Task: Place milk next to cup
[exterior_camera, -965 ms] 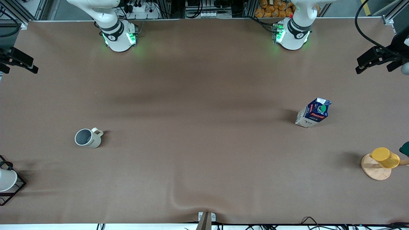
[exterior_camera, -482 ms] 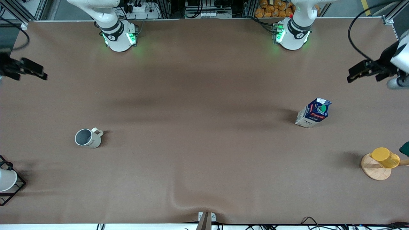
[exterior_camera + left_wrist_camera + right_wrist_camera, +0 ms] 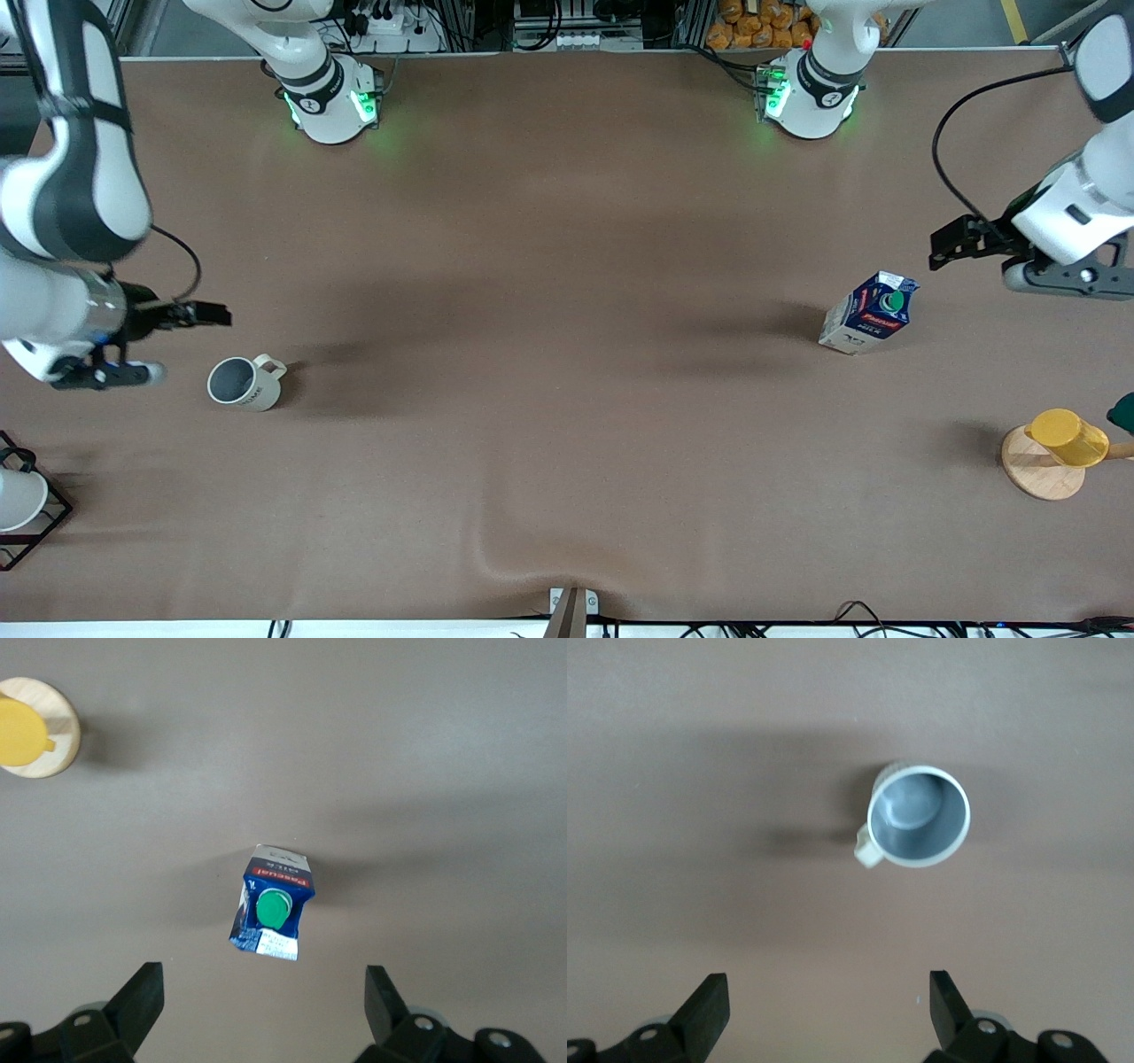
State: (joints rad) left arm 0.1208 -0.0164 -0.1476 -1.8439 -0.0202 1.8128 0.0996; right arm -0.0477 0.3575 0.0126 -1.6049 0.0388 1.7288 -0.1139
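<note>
Standing upright: gable-top milk (image 3: 869, 313), well apart from round ceramic cup (image 3: 242, 383)

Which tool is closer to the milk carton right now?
Left. The left tool, open, hangs just off the milk carton toward the left arm's end of the table. The right tool, open, is by the cup at the right arm's end.
</note>
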